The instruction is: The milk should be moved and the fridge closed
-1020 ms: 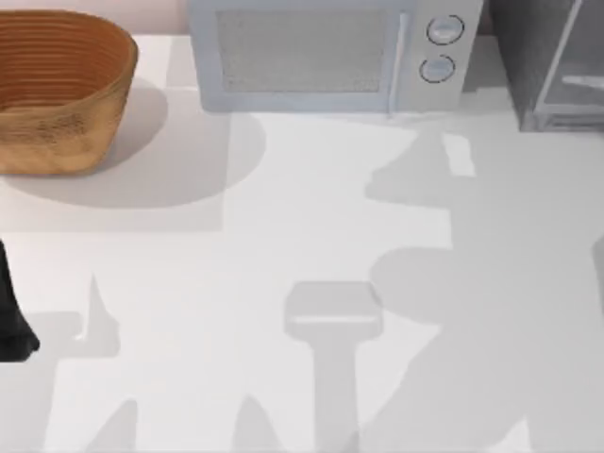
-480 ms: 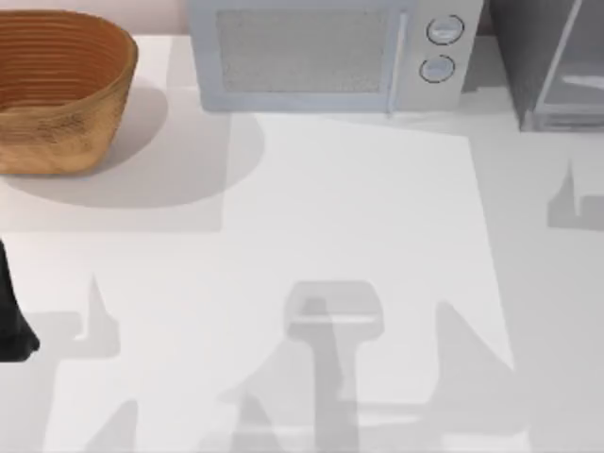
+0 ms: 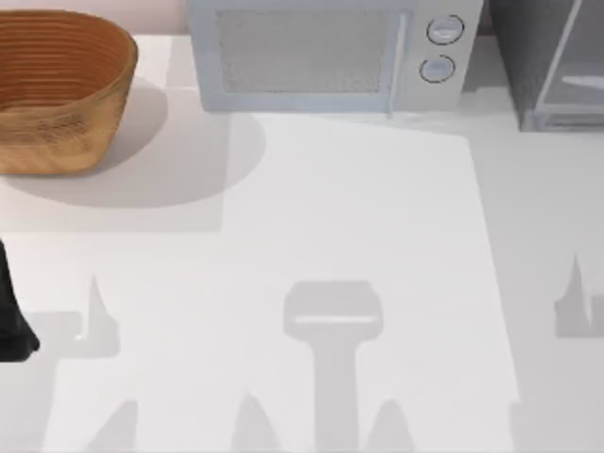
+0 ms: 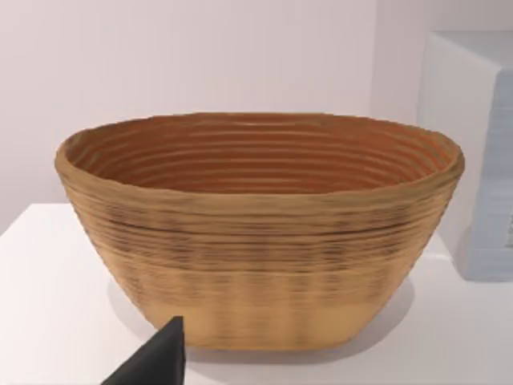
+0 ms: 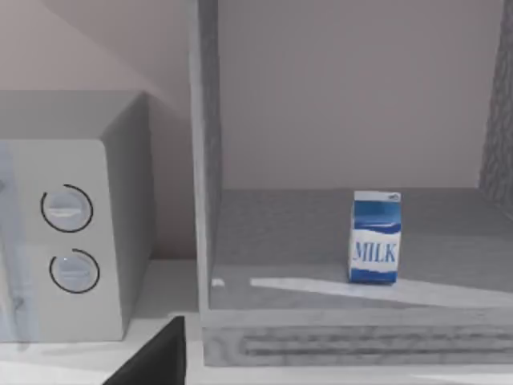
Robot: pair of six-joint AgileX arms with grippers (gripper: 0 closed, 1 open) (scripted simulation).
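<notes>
White desk (image 3: 311,217) carries a wicker basket (image 3: 57,90), a microwave (image 3: 326,52) and the open fridge (image 5: 204,200). Inside it the milk (image 5: 375,237) stands upright on the fridge floor, well apart from the right arm's jaws; whether either arm's jaws are released or clenched, I cannot tell.

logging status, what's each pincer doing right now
Left pincer: cannot be told, facing the basket.
Right pincer: cannot be told, facing the milk in the fridge.
</notes>
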